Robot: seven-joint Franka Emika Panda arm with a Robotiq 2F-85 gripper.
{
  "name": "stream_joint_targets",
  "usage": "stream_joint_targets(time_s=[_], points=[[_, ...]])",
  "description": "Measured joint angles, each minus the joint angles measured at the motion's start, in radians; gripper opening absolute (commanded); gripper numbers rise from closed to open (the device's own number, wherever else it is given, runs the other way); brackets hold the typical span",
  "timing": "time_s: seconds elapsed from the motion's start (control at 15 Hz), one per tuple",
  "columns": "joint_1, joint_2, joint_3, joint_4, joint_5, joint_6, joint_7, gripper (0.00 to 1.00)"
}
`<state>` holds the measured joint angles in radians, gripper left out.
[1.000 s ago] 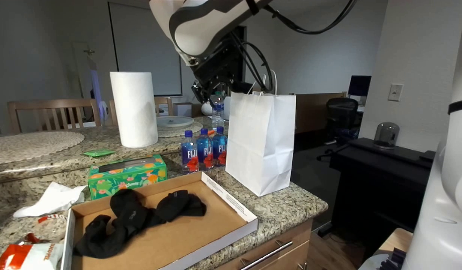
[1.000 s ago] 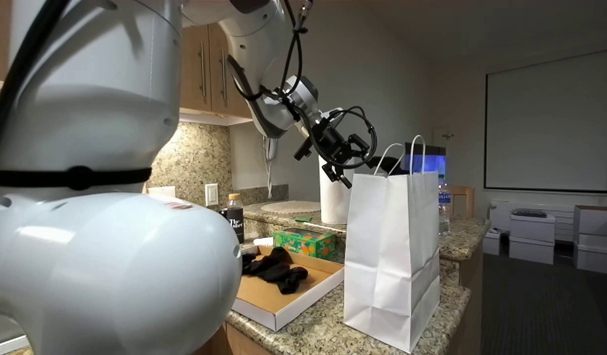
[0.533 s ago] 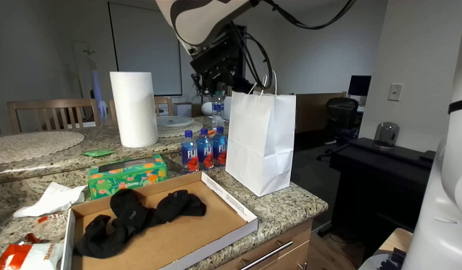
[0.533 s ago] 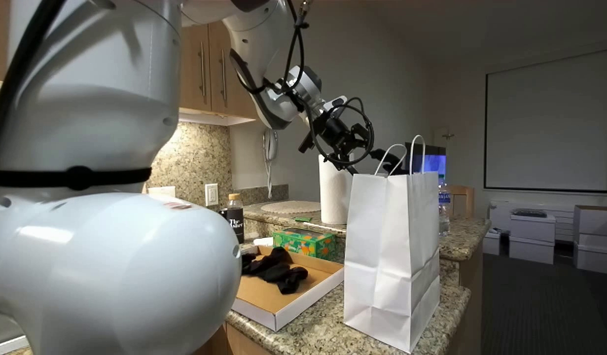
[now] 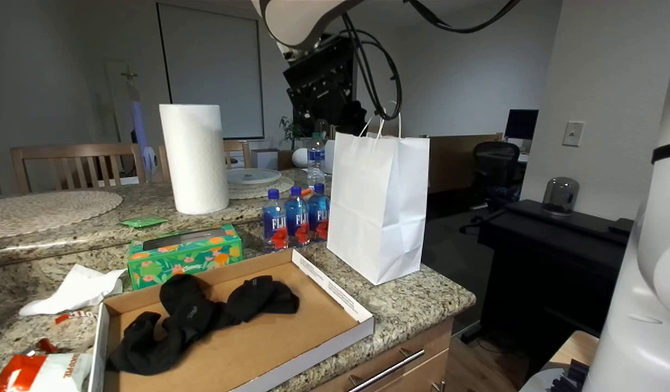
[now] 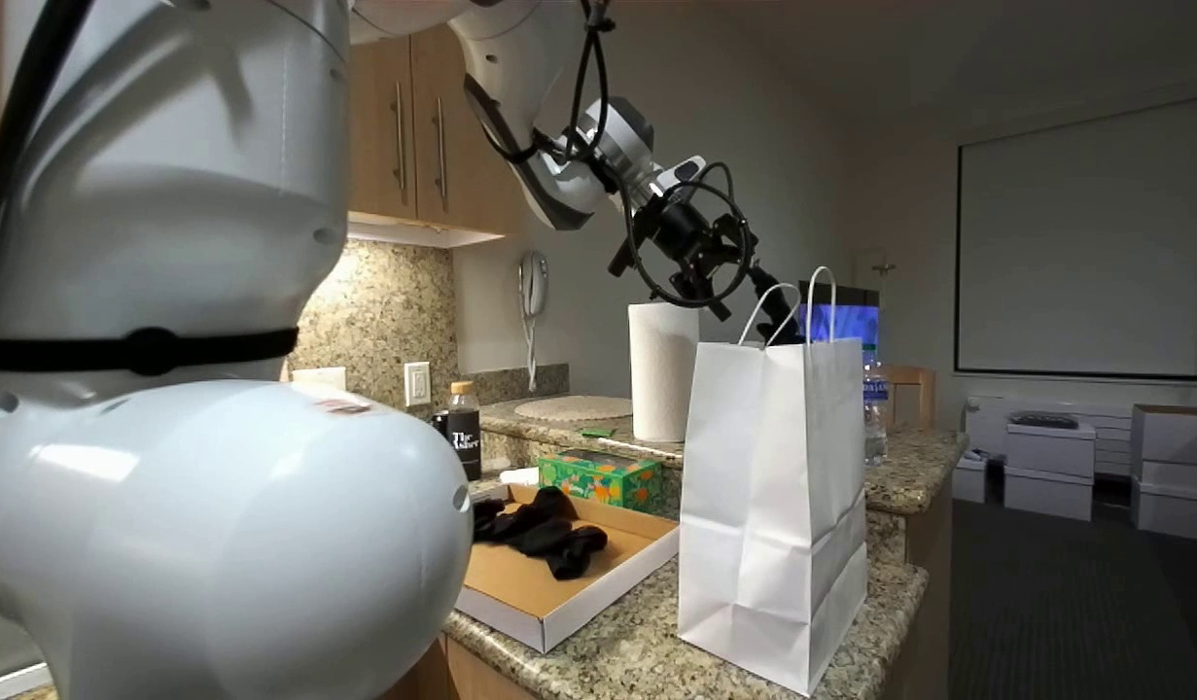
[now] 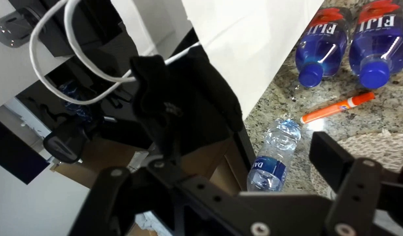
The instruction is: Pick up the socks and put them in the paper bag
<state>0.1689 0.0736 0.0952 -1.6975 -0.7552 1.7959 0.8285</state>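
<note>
In an exterior view, a red and white pack (image 5: 54, 374) was seen far left, between eight and nine o'clock from the tray (image 5: 280, 351). A white tissue (image 5: 81, 288) was seen at nine o'clock, close to the tray. A green box (image 5: 185, 256) was seen at eleven o'clock, just behind the tray. Black socks (image 5: 196, 316) were bunched up inside the tray, from its nine o'clock side to past its middle. A tall white roll (image 5: 197, 158) was seen upright, farther back, at twelve o'clock. Three blue bottles (image 5: 297, 220) were lined up at one o'clock. The gripper (image 7: 248, 157) was held up high at one o'clock too, near the top of the bag (image 5: 375, 212). The bag was seen upright on the counter (image 5: 405, 305) at two o'clock.

In the wrist view, a bag handle (image 7: 85, 102) was seen at nine o'clock from one more black sock (image 7: 194, 111), and the two were touching. The sock was draped against the finger on the left. The gripper's two fingers (image 7: 330, 160) were spread wide apart, with nothing pinched between them.
</note>
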Motion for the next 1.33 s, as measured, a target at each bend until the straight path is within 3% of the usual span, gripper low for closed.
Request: stream_joint_targets(time_s=[1.07,1.33], points=[[-0.087,-0.070,-0.058,-0.019,0.125,0.000,0.000,1.00],[-0.084,-0.077,-0.046,-0.020,0.191,0.082,-0.066,1.00]])
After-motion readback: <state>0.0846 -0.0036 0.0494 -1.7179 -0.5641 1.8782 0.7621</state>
